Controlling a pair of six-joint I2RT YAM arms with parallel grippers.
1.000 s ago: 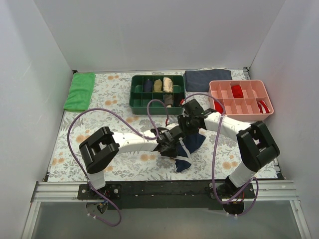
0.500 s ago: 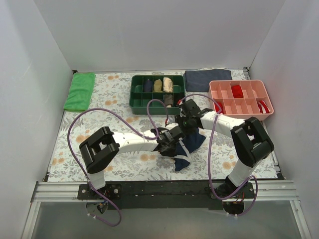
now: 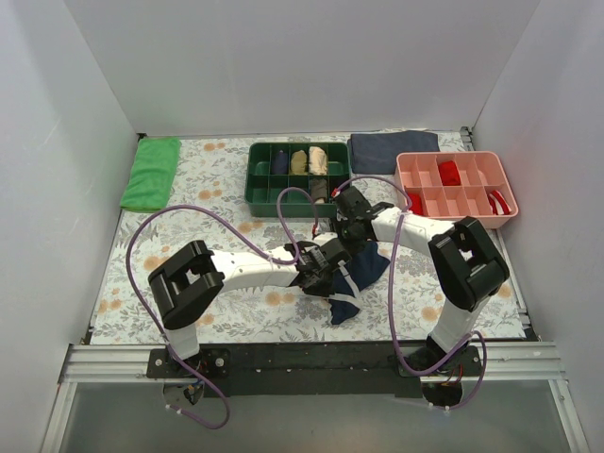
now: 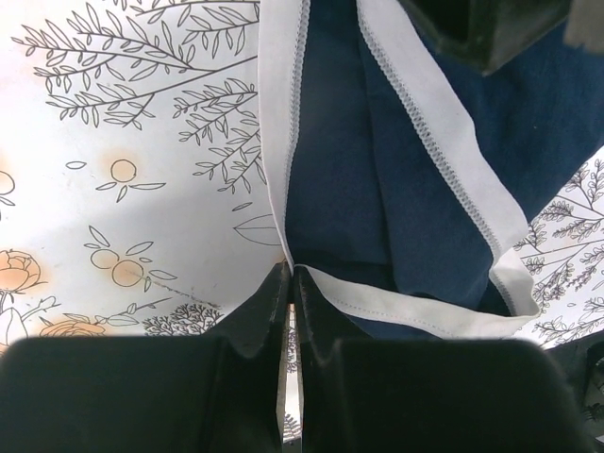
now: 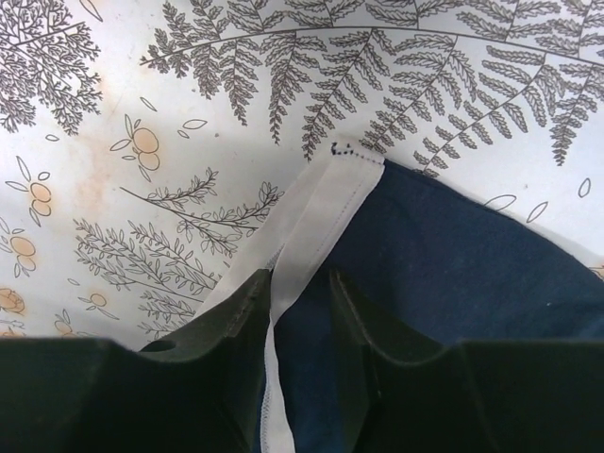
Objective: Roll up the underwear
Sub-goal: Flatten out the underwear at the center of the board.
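Surface (image 3: 217, 193): covered with a white sheet printed with leaves and orange flowers; it carries every item listed below.
Underwear (image 3: 368, 269): navy briefs with white piping, lying crumpled a little right of the middle of the surface, closer to the near edge than to the far edge. One end trails toward the near edge.
Left hand (image 3: 326, 266): reaches in from the left and meets the left side of the underwear. In the left wrist view the hand (image 4: 290, 274) has its two fingers pressed together, pinching the garment (image 4: 340, 170) at the corner where two strips of white piping (image 4: 278, 142) meet.
Right hand (image 3: 351, 238): reaches in from the right and stands over the far end of the underwear. In the right wrist view the hand (image 5: 300, 283) has its fingers parted, one on each side of a white band (image 5: 316, 222). Navy fabric (image 5: 453, 269) fills the rest of the gap. The fingers are not clamped on the band.
Green tray (image 3: 251, 193): divided, just beyond the two hands, toward the far edge. It holds rolled garments, tan (image 3: 318, 160) and dark.
Pink tray (image 3: 458, 223): divided, near the right edge, with red items inside.
Grey cloth (image 3: 392, 149): folded flat at the far edge, between the two trays.
Green cloth (image 3: 151, 173): folded, at the far left corner.
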